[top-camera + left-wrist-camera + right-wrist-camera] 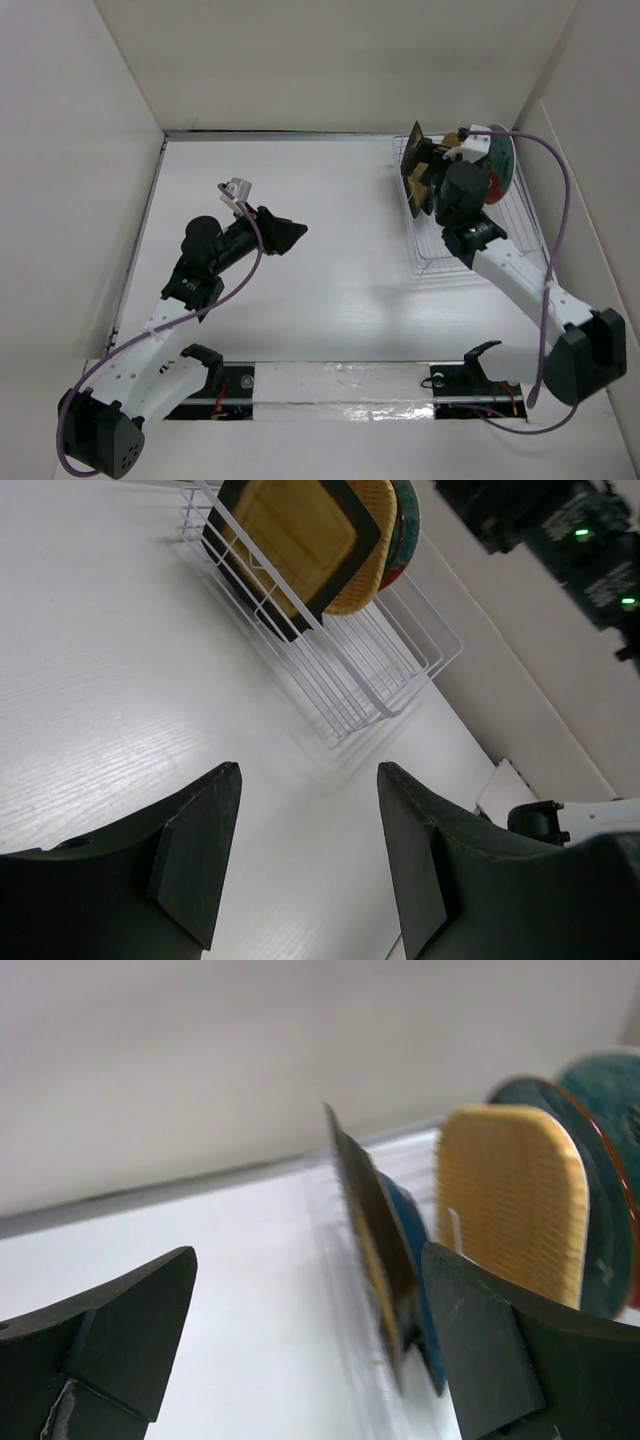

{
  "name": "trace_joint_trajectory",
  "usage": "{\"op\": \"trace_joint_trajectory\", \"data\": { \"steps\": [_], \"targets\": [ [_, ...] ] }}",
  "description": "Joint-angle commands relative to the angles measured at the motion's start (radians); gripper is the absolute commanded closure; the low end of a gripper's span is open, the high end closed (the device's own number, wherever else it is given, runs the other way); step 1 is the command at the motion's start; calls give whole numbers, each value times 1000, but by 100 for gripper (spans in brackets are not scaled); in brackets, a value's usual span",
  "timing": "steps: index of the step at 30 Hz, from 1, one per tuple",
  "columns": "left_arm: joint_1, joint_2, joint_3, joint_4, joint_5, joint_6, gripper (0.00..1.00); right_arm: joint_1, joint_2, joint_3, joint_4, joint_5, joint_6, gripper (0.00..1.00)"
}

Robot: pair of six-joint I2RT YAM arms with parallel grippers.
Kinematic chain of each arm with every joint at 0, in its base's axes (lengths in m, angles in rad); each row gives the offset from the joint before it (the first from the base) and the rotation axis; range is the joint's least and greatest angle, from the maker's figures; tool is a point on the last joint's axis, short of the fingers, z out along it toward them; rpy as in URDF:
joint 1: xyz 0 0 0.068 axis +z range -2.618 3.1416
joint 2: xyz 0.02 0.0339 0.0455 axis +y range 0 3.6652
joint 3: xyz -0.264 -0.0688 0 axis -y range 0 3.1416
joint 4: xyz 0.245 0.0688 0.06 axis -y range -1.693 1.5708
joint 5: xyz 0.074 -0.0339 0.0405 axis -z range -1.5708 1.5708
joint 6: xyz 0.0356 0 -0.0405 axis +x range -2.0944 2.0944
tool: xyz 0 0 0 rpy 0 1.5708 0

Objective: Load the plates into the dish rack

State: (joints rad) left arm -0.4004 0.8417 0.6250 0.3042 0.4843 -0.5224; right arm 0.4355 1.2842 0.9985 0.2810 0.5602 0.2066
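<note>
The white wire dish rack (500, 225) stands at the back right; it also shows in the left wrist view (385, 670). Plates stand on edge in it. The black-rimmed square plate with mustard centre (295, 540) is at the left end, with the tan wooden plate (378, 540) to its right. In the right wrist view the black-rimmed plate (365, 1230) is edge on, then come the blue plate (415, 1250), the tan plate (515, 1200), the red-rimmed plate (605, 1230) and the dark teal plate (612, 1085). My right gripper (308, 1260) is open, and the black-rimmed plate stands beyond its jaws. My left gripper (310, 850) is open and empty over the table.
White walls enclose the table on three sides. The right wall runs close behind the rack (560, 150). My left gripper (290, 235) hovers mid-table, left of the rack. A taped strip (340, 385) runs along the near edge between the arm bases.
</note>
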Motion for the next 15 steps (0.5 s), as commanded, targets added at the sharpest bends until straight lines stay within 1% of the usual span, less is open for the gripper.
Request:
{"op": "trace_joint_trajectory", "data": {
  "steps": [1,4,5,7,8,10,11,14,15],
  "targets": [
    [-6,-26,47,6,-10,31,46,34,-138,-14,-26,-178,45,0],
    [-6,-42,76,-37,-39,80,45,57,-288,-72,-10,-307,47,0],
    [-6,-47,81,-46,-65,91,44,66,-321,-93,-8,-394,50,0],
    [-6,-71,88,-60,-90,111,44,66,-399,-98,-34,-501,50,0],
    [-6,-81,87,-60,-105,117,44,66,-416,-97,-42,-640,47,0],
    [-6,-108,85,-60,-122,128,44,75,-448,-90,-55,-767,42,0],
    [-6,-118,84,-57,-125,133,43,75,-454,-90,-57,-877,40,0],
    [-6,-161,73,-40,-145,144,42,86,-444,-98,-80,-982,34,0],
    [-6,-173,71,-39,-154,145,41,86,-436,-100,-88,-987,34,0]
  ]
}}
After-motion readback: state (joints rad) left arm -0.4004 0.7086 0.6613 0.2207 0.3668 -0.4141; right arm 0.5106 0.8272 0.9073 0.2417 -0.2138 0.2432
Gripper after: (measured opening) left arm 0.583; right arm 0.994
